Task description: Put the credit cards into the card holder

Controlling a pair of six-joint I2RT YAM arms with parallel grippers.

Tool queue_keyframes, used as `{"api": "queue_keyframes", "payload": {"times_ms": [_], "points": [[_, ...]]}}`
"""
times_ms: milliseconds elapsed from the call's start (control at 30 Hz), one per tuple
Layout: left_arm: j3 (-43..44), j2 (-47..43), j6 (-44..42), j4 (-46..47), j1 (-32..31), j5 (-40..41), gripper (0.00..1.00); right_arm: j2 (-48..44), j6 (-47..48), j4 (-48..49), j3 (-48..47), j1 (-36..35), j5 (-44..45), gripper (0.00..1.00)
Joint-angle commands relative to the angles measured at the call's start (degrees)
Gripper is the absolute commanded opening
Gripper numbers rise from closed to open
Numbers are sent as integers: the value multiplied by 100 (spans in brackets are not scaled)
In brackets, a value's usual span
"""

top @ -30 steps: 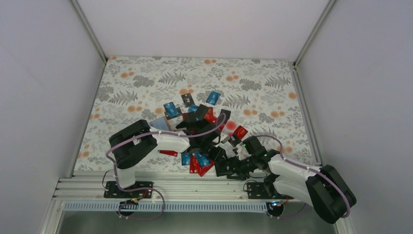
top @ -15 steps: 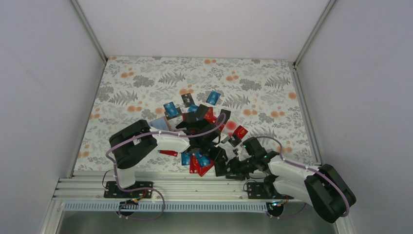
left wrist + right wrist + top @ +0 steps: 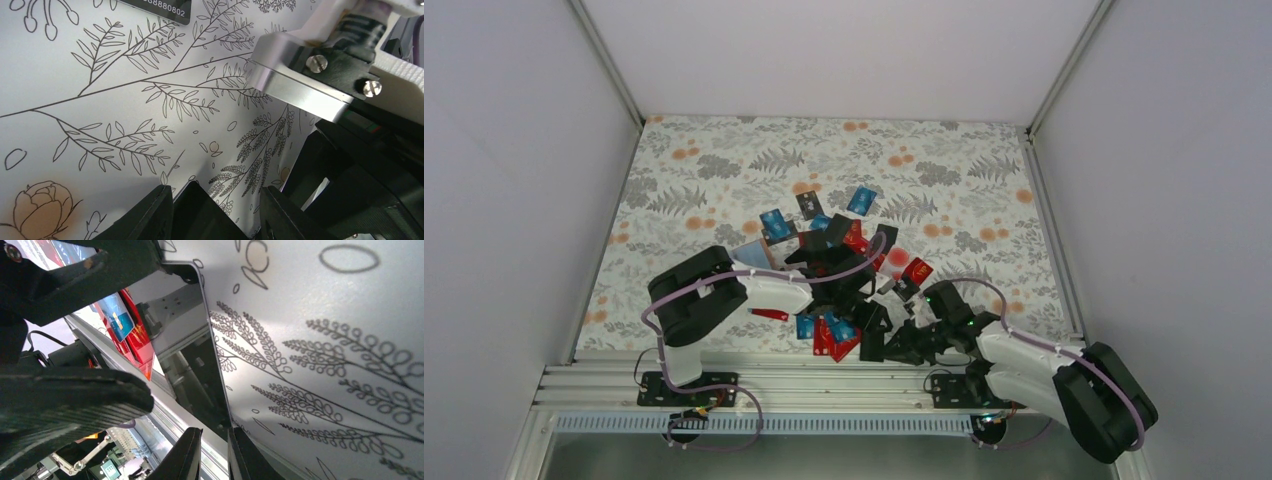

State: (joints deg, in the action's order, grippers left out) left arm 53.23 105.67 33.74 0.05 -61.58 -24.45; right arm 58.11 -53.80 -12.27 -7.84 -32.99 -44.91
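The credit cards (image 3: 834, 235) lie in a loose pile of blue, red and black on the flowered cloth. My left gripper (image 3: 856, 295) hovers over the pile's near side. In its wrist view the left gripper (image 3: 215, 215) has its fingers apart, with a dark flat corner (image 3: 202, 210) against the left finger; whether it is held is unclear. My right gripper (image 3: 871, 345) is low at the table's near edge. The right gripper (image 3: 216, 450) has closed to a narrow gap on the near corner of a glossy black card (image 3: 192, 350). The card holder lies at the pile's left edge.
Red and blue cards (image 3: 127, 325) lie just beyond the black card, near the metal rail (image 3: 824, 385). The right arm's metal bracket (image 3: 300, 80) fills the left wrist view's right side. A black card with pale digits (image 3: 155, 10) lies farther off. White walls close three sides.
The right gripper's jaws have narrowed from wide apart to a thin gap, and that arm has crept slightly left. The left arm has not moved.
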Motion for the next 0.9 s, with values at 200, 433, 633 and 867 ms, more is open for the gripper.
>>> {"api": "queue_keyframes", "payload": {"times_ms": [200,433,633,867], "points": [[20,-547,46,-777,-81,287,46,53,393,-78,11,56,640,42],[-173,-943,-77,-1211,-81,381,46,235,503,275,130,63,358,55],[-231,-597,-100,-975,-73,254,46,368,799,-154,15,63,343,58],[-186,-76,-50,-768,-74,250,46,0,1138,-981,-12,61,116,61]]}}
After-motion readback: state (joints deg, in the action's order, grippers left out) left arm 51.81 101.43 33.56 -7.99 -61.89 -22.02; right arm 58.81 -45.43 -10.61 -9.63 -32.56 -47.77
